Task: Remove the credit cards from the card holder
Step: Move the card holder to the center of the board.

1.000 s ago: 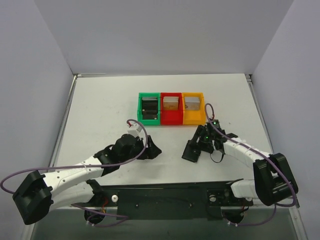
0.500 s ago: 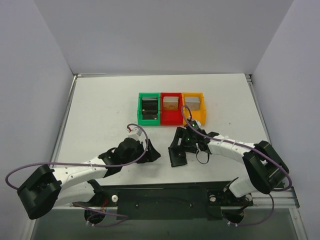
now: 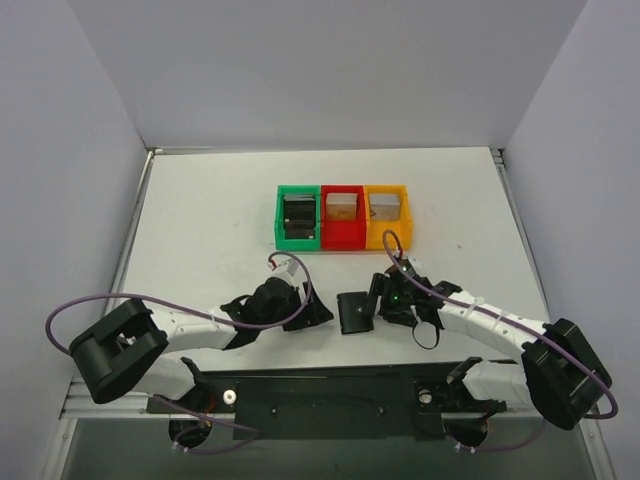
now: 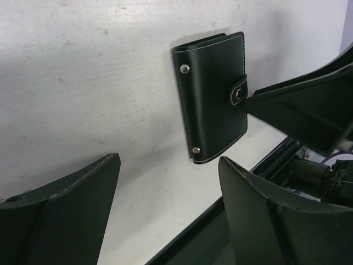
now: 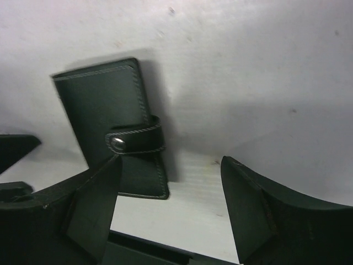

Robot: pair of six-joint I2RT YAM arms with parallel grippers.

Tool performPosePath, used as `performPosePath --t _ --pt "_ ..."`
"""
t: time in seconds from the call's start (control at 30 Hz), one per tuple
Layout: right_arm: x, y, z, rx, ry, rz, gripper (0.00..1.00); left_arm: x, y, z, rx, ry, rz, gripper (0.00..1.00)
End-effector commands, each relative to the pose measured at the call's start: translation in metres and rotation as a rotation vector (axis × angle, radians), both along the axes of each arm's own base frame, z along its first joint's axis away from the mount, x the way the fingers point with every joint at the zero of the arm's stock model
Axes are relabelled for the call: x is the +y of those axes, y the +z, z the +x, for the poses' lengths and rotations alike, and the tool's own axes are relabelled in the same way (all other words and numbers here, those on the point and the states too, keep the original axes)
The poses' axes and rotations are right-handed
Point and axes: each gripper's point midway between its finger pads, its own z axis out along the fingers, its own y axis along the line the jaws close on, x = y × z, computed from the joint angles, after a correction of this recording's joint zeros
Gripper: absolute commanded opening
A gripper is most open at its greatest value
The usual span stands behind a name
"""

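Flanking the closed card holder [image 3: 355, 312], left hand [image 3: 316, 312] and right hand [image 3: 380, 304] gape low.

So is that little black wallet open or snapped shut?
Shut. The card holder lies folded flat on the table, and its snap tab is fastened over the edge.

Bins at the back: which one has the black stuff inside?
The green bin, leftmost, holds the black stack; the red bin has a tan one, the yellow bin a grey one.
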Motion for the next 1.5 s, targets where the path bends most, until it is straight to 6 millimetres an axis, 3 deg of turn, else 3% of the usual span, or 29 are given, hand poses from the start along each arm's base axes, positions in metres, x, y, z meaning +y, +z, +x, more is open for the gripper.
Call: performPosePath --t 0.0,0.37,0.6,0.9,1.13,1.27,1.47 --pt "-0.012 -0.024 -0.022 0.076 0.005 -0.024 0.65 -0.031 0.025 0.011 -0.037 -0.015 -0.1 0.82" --pt "0.014 -0.034 -0.02 0.08 0.019 0.12 0.55 -0.043 0.02 0.02 -0.015 0.015 -0.122 0.68" --pt "0.013 -0.035 -0.02 0.087 0.025 0.102 0.42 -0.051 0.021 0.025 -0.021 0.004 -0.122 0.58" --pt "0.012 -0.037 -0.024 0.09 0.032 0.106 0.26 -0.051 0.014 0.022 -0.014 -0.006 -0.123 0.54" --pt "0.015 -0.029 -0.021 0.063 0.045 0.128 0.14 -0.048 0.019 0.021 -0.03 -0.007 -0.147 0.55" --pt "0.02 -0.021 -0.021 0.041 0.064 0.162 0.03 -0.042 0.03 0.023 -0.058 0.003 -0.197 0.64" --pt "0.029 -0.009 -0.022 0.014 0.091 0.231 0.0 -0.032 0.042 0.024 -0.086 0.016 -0.261 0.67"
